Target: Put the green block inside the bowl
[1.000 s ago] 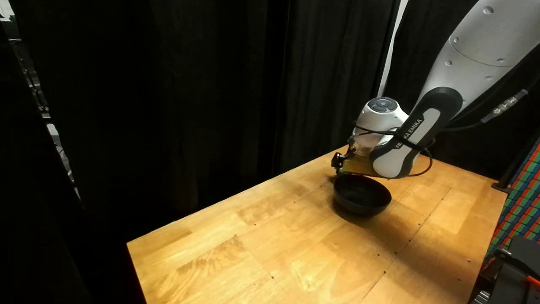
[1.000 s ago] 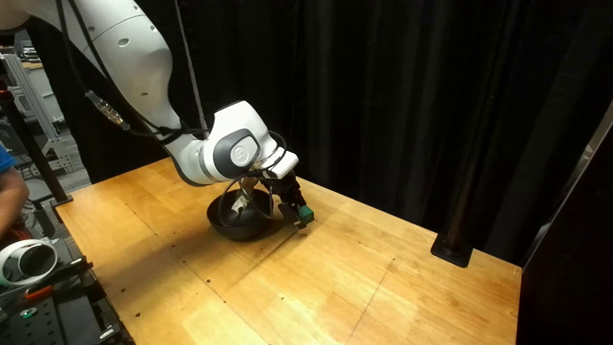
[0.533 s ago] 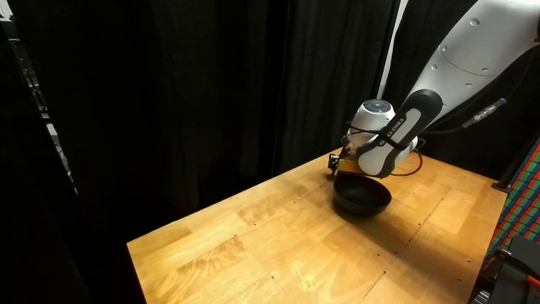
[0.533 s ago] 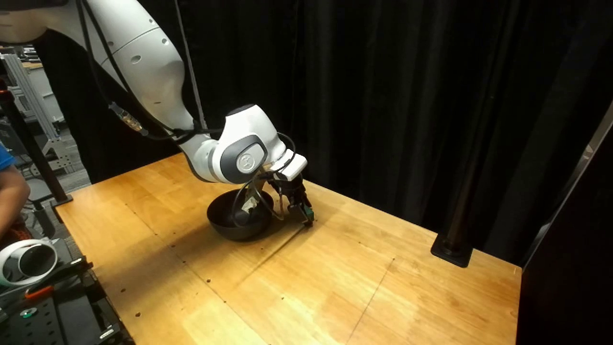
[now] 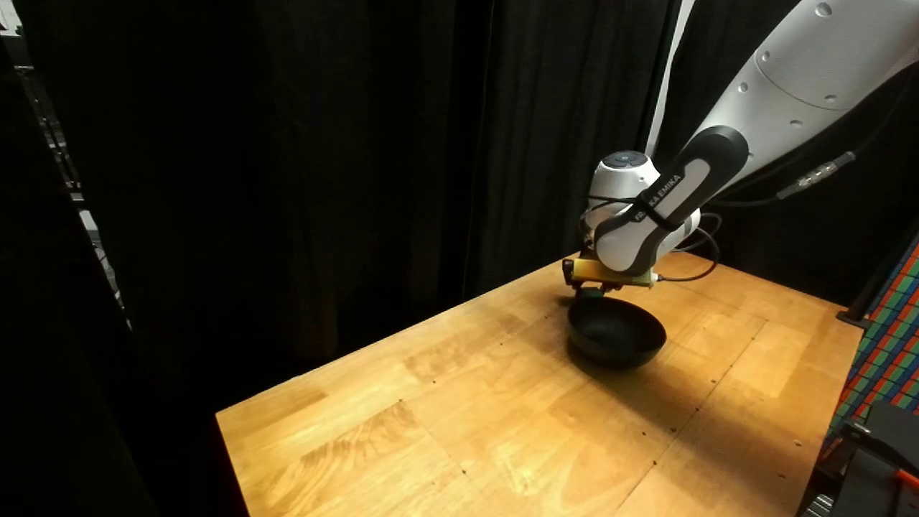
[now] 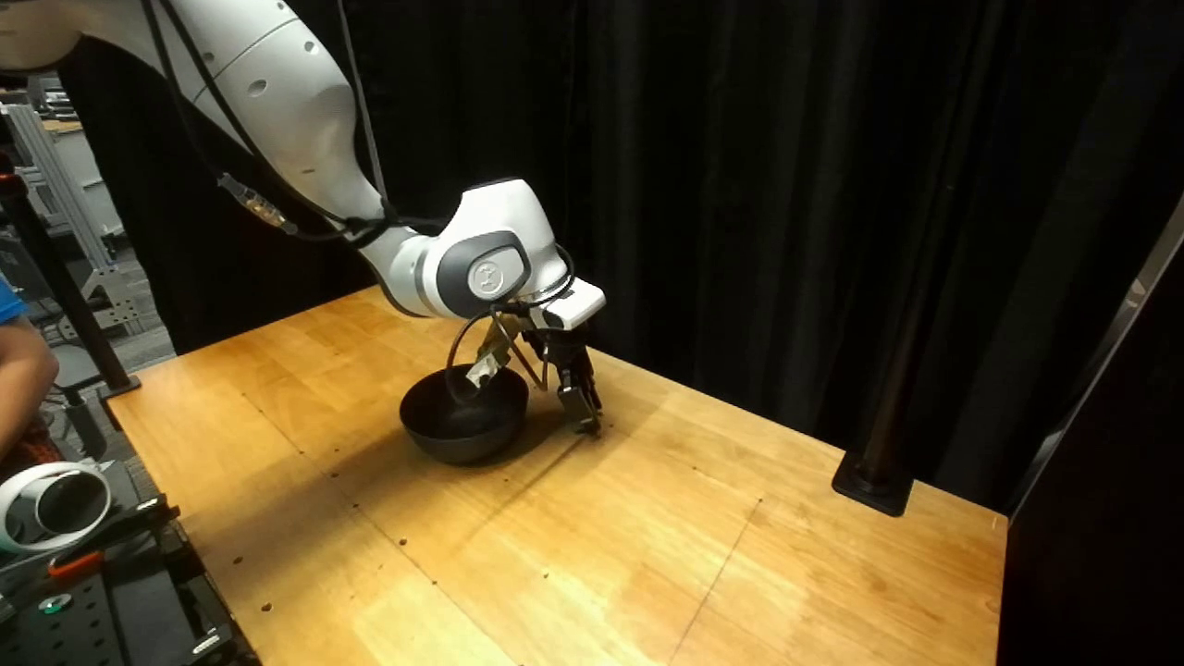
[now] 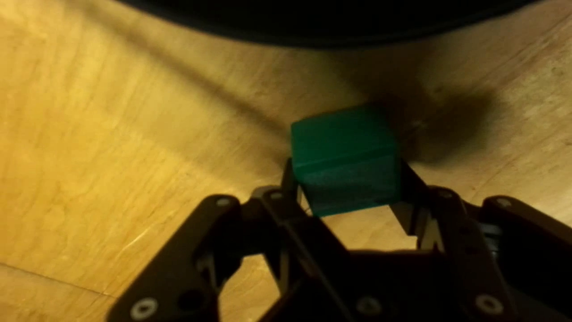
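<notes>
The green block [image 7: 344, 156] sits between the two fingers of my gripper [image 7: 346, 181], which press on its opposite sides. In an exterior view, the block [image 5: 590, 293] appears as a dark green patch just behind the bowl's rim. The fingers of my gripper [image 6: 585, 421] hide it in an exterior view, low over the table. Whether the block touches the wood I cannot tell. The black bowl [image 6: 467, 439] stands upright beside the gripper; its edge crosses the top of the wrist view. The part of its inside that shows holds nothing.
The wooden table [image 6: 647, 518] carries a black post base [image 6: 874, 481] near its back edge. A loop of cable [image 6: 453, 356] and a taped bracket [image 6: 486, 365] hang from the hand over the bowl. A dark curtain [image 5: 359, 179] stands behind the table.
The fingers have come together on the green block. The hand has tilted more upright, and its wrist has shifted away from the arm's base and risen a little. The bowl has stayed put.
</notes>
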